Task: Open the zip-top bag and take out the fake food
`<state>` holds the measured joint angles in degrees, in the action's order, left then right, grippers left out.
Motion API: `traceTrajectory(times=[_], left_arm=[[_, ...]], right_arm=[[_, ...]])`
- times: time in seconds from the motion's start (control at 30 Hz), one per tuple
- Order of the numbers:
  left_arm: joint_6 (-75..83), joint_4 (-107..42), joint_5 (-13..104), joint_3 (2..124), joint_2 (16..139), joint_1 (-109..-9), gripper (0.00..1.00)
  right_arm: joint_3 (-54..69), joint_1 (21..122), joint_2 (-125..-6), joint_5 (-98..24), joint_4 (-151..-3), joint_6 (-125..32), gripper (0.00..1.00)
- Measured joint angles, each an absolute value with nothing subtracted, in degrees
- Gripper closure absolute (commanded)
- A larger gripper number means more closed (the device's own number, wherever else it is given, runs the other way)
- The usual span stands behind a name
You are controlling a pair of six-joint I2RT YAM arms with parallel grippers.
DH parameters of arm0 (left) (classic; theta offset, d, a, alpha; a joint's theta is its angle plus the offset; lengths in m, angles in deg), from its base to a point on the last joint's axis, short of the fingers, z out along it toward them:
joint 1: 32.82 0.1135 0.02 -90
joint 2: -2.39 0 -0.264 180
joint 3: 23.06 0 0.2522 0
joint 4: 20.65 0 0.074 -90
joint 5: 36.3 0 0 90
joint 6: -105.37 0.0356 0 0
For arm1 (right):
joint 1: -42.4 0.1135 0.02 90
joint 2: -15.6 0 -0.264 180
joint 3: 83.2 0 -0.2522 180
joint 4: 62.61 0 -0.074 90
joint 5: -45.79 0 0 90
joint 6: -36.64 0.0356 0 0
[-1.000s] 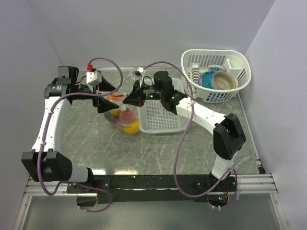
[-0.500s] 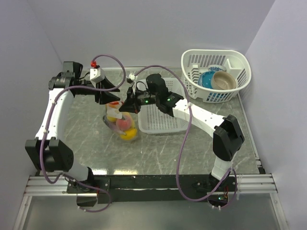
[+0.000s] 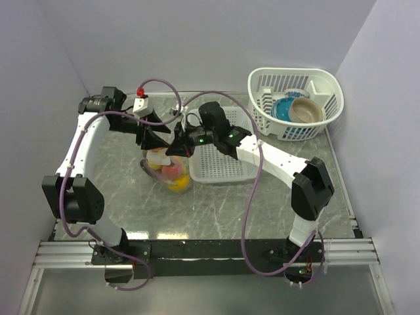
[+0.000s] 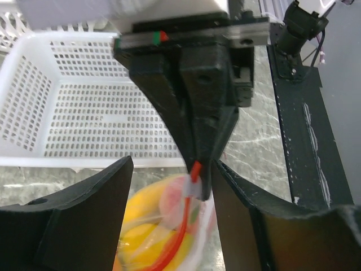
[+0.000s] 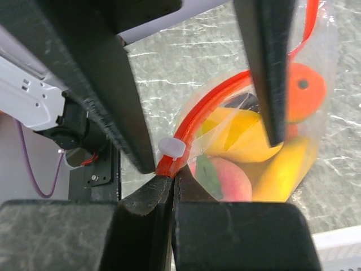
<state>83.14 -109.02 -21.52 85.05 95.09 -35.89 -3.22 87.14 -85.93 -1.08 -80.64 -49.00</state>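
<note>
The zip-top bag (image 3: pixel 168 172) stands on the table left of the flat white basket, with its orange-red zip strip (image 5: pixel 194 116) on top. It holds the fake food: an orange piece (image 5: pixel 304 84), yellow pieces (image 5: pixel 242 132) and a pink peach (image 5: pixel 228 178). My right gripper (image 3: pixel 178 149) (image 5: pixel 172 179) is shut on the strip's end just below the white slider (image 5: pixel 171 148). My left gripper (image 3: pixel 159 139) (image 4: pixel 173 165) is open, with a finger on either side of the bag top and the slider (image 4: pixel 192 186).
A flat white slotted basket (image 3: pixel 223 172) (image 4: pixel 34 90) lies just right of the bag. A taller white basket (image 3: pixel 328 82) at the back right holds a blue bowl (image 3: pixel 284 109) and a tan bowl (image 3: pixel 307 110). Purple cables loop over both arms.
My left gripper has moved right, towards the right gripper, and now straddles the bag top. The right gripper has kept its hold on the strip, and the bag has shifted slightly.
</note>
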Motion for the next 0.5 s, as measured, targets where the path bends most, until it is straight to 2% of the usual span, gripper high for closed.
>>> traceTrajectory(times=[0.5], left_arm=[[84.78,-110.96,-19.12,83.49,91.25,-36.94,0.39]], right_arm=[[-3.22,85.74,-85.91,-1.56,-79.38,-49.59,1.0]])
